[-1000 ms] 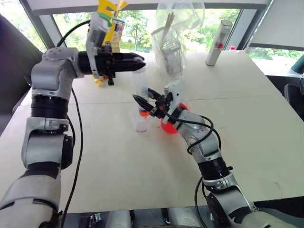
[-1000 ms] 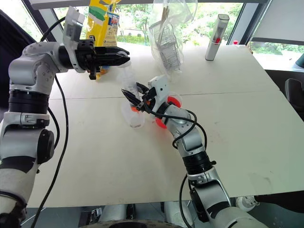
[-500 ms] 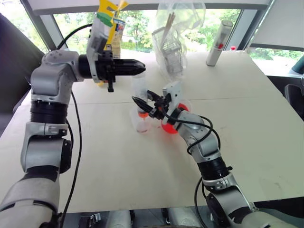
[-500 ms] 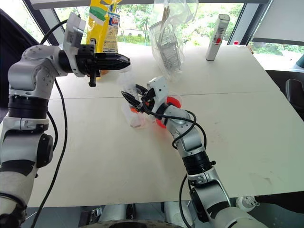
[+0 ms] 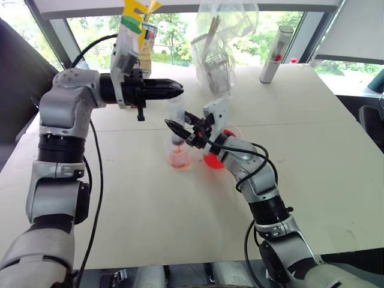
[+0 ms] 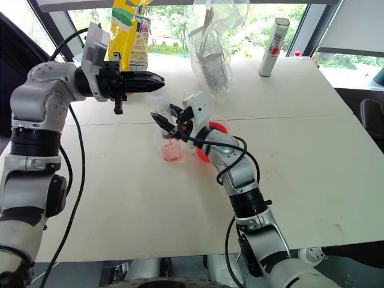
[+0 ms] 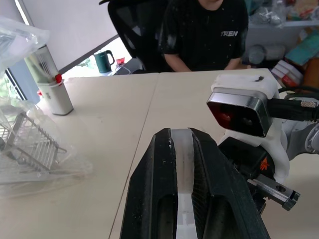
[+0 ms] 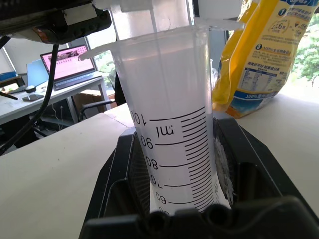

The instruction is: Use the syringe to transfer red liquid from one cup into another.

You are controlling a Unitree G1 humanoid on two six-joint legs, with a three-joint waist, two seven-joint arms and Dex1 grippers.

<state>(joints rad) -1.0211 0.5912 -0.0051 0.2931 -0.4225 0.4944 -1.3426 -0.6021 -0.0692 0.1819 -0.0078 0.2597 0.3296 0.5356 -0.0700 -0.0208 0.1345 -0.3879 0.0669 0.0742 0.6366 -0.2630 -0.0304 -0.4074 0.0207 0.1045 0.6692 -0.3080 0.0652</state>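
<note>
Head views: the syringe point(image 5: 177, 120) stands upright over the small cup point(image 5: 179, 157), its tip down inside it. The cup holds a shallow pool of red liquid point(image 5: 178, 158) and sits on the counter point(image 5: 312, 132) just beside the red beaker point(image 5: 213, 157), which the right arm partly hides. The right claw point(image 5: 179, 128) pinches the syringe barrel low down, right above the cup. The left claw point(image 5: 174, 89), pressed together, is pressing down on the plunger top above the cup, pointing level.

Left wrist view: the left claw's fingers point(image 7: 158, 199) are shut, their white padding between them (the right wrist sits just beyond).

Right wrist view: the graduated barrel point(image 8: 172, 144) rises between the right claw's black fingers point(image 8: 124, 169), touching both.
</note>
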